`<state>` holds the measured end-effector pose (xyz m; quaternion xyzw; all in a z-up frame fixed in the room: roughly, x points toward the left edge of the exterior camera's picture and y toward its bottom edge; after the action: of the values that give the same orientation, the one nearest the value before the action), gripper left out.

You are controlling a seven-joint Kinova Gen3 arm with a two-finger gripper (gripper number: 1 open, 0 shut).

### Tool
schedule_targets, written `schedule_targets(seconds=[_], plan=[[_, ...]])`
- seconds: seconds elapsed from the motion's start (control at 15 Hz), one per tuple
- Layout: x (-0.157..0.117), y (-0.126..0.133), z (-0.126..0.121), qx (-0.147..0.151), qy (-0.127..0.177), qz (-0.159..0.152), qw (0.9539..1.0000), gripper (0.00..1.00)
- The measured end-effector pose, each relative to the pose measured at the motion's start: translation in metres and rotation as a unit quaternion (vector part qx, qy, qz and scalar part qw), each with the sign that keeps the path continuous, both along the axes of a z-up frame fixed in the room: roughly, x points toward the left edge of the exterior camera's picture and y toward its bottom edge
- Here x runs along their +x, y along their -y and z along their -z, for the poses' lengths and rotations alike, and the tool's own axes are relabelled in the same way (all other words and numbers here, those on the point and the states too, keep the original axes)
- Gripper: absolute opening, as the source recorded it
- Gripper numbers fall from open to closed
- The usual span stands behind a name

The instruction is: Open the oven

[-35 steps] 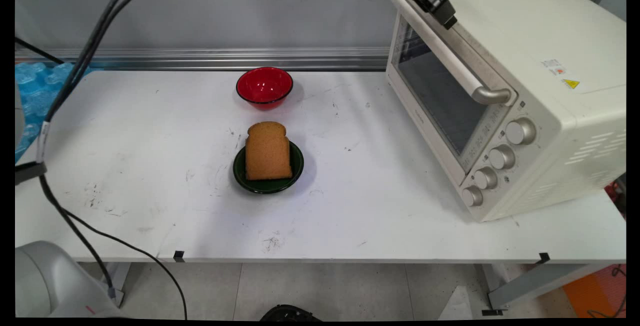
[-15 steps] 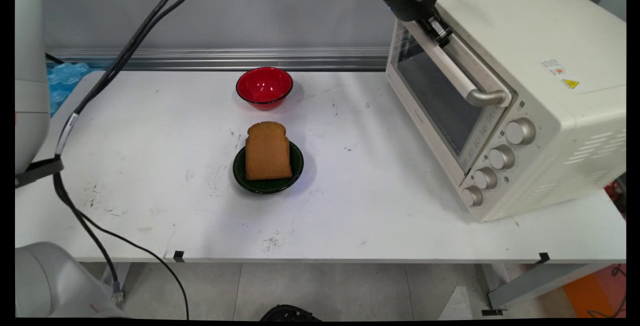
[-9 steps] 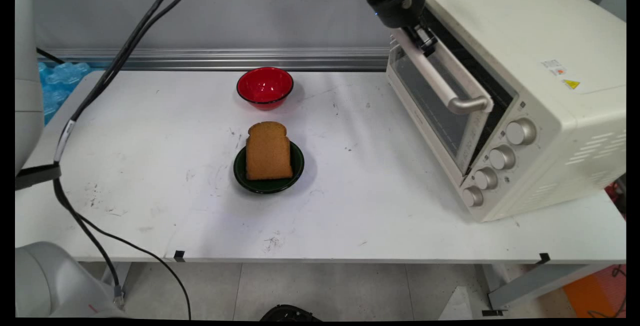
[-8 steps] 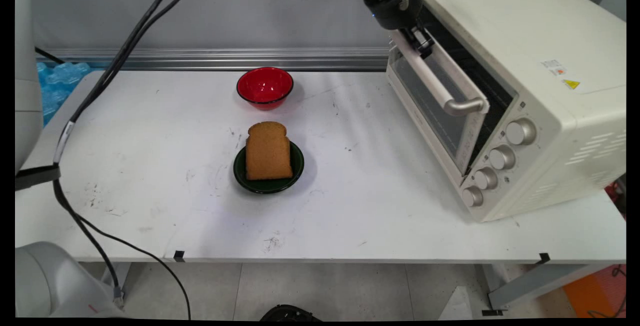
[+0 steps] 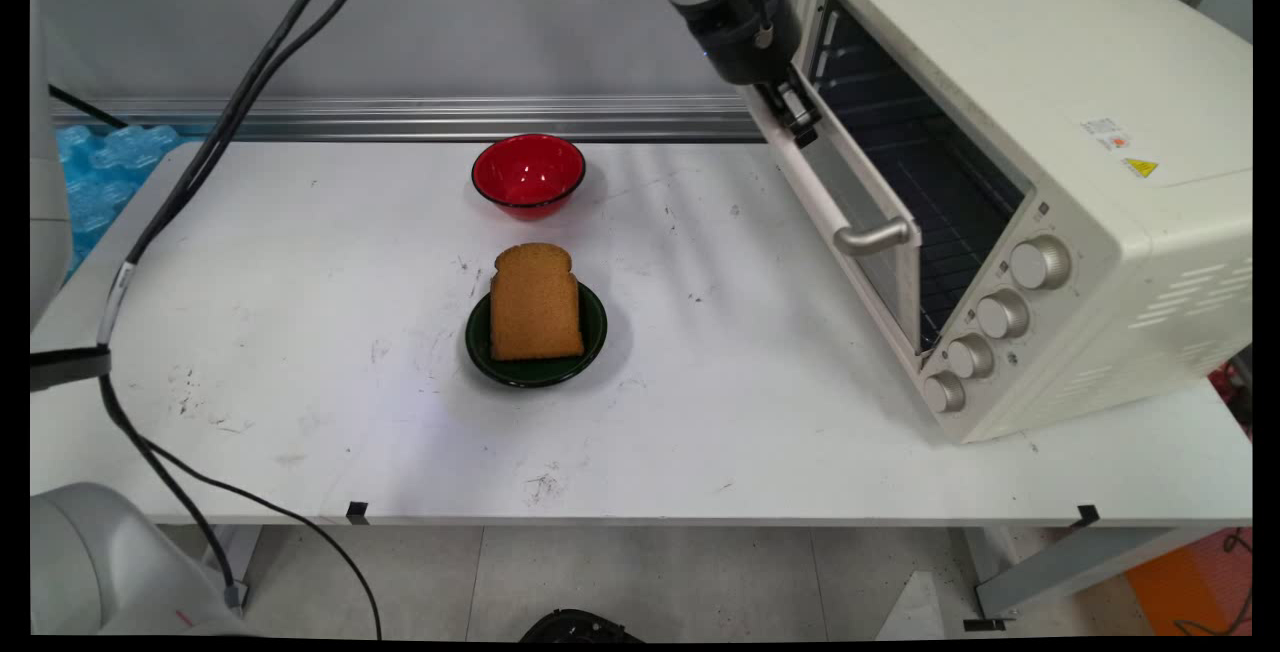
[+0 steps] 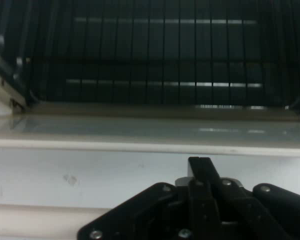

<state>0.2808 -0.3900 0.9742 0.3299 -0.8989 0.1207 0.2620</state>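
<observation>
Carrying everything: white worktop (image 5: 300, 412), oven on its right part, two dishes toward the middle.
Oven: cream toaster oven (image 5: 1050, 82), front turned toward the worktop's middle, wire rack (image 5: 940, 192) showing in the dark inside.
Oven door: door (image 5: 880, 277) hinged along the bottom, tipped partway out, top edge leaning toward the worktop's middle.
Handle: pale bar (image 5: 872, 236) along the door's top edge, long axis running from the wall side to the near side; seen in the hand view as a cream strip (image 6: 40, 220) passing behind the linkage.
Green dish: dark green dish (image 5: 540, 367) mid-worktop, well apart from the oven, to its left.
Bread: brown slice (image 5: 535, 304) lying on the green dish, overhanging its far rim.
Red bowl: bowl (image 5: 528, 172) behind the green dish, nearer the wall, nothing seen in it.
End effector: end effector (image 5: 797, 122) at the handle's wall-side end, touching the door there; fingers closed together with nothing seen between them, tip (image 6: 200, 162) pointing mostly down.
Change: door shut earlier, now swung well out; end effector lower and further left with the handle; bread, dish and bowl unmoved.
</observation>
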Motion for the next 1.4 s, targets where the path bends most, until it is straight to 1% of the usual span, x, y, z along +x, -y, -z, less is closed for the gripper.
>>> schedule_targets(seconds=[0.2, 0.67, 1.4], plan=[[0.007, -0.004, 0.006, 0.005, 0.006, -0.001, 1.0000, 0.00], [0.029, -0.017, 0.030, 0.014, 0.012, 0.000, 0.9998, 0.00], [0.072, -0.035, 0.064, 0.011, 0.005, -0.003, 0.9999, 0.00]])
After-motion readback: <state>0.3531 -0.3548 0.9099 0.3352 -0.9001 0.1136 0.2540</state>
